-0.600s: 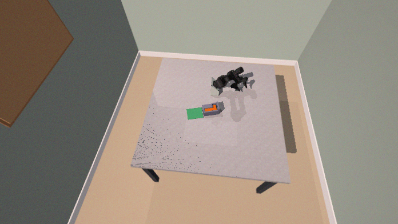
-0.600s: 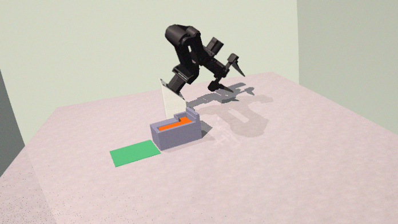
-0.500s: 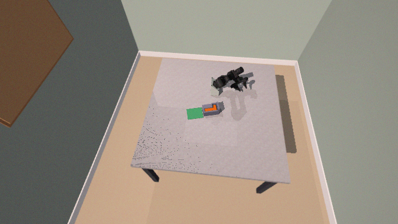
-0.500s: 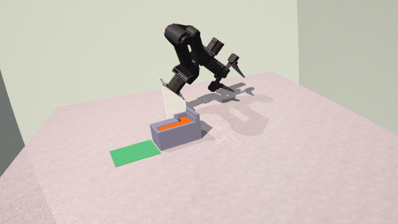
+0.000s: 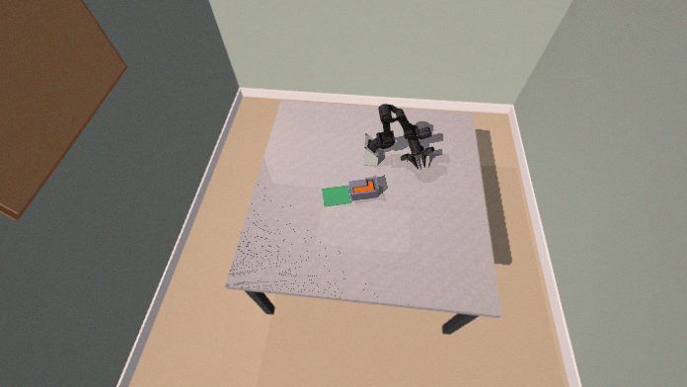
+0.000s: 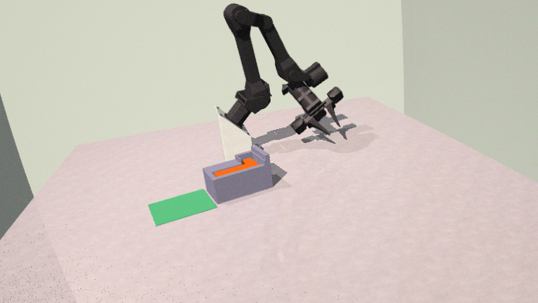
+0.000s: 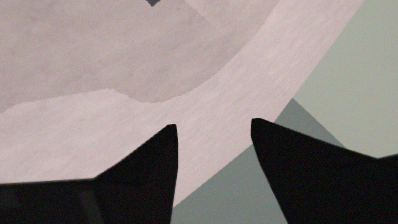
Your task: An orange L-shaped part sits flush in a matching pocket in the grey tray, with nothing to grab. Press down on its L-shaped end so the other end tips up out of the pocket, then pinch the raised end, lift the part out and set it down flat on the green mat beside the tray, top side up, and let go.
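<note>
Part (image 6: 235,168), orange and L-shaped, lying flush in its pocket in the grey tray (image 6: 240,185), top face level with the rim, no edge standing proud to grab. Sitting near the middle of the desk (image 6: 348,216), with the green mat (image 6: 182,206) just beside the tray's near-left side, touching or nearly touching it. Looking stiff and light, likely a hard smooth block that will rock as one piece rather than bend; probably a bit slippery, so a firm pinch across the narrow bar wanted. Long straight leg pointing toward the mat, short foot of the L at the far end by the tray's raised back wall. Pressing on that far L-shaped end judged to be the way in, tipping the mat-side end up; taking hold there, across the width of the raised bar, once showing above the rim.

Farther back and off to the right, jaws (image 6: 335,124) hanging low over bare desk, well apart from the tray, tilted steeply downward. Standing partly open, gripping nothing; wrist view showing only desk and wall between the two dark fingertips. Arm (image 6: 251,58) folding up high behind, base set beyond the tray. Pressing step not yet begun; jaws needing to cross to the tray first.
</note>
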`<state>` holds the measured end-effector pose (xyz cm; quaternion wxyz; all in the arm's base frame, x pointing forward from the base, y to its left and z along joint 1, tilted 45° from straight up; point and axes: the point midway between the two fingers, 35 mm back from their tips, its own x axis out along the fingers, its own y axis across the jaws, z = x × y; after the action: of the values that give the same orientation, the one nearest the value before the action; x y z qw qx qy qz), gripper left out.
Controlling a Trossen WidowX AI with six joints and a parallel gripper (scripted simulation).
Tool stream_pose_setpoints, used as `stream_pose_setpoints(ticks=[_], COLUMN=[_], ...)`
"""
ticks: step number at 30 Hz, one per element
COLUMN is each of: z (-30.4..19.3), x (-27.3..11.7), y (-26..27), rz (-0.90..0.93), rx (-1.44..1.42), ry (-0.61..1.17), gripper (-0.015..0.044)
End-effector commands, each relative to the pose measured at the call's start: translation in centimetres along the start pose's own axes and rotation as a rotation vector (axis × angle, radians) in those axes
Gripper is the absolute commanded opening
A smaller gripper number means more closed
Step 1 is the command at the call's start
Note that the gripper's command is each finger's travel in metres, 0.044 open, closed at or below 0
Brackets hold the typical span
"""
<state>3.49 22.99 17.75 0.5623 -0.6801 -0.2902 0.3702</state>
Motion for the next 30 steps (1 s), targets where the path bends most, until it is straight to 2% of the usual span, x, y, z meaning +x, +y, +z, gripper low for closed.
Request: stream_pose_setpoints(ticks=[1,8,15,23,30], z=[-1.1,-5.4,-10.6,-16.1,-19.9], x=[1.8,5.1,6.2,4.8,2.0], y=[0.8,3.7,7.4,11.3,13.7], rz=[0.101,0.376,0.678,0.984,1.154], rx=[-0.019,0.019,0.195,0.565,1.031], ry=[0.049,0.181,0.317,0.471,0.607], gripper=[0.0180,0.0180,0.0180,0.0180,0.0180])
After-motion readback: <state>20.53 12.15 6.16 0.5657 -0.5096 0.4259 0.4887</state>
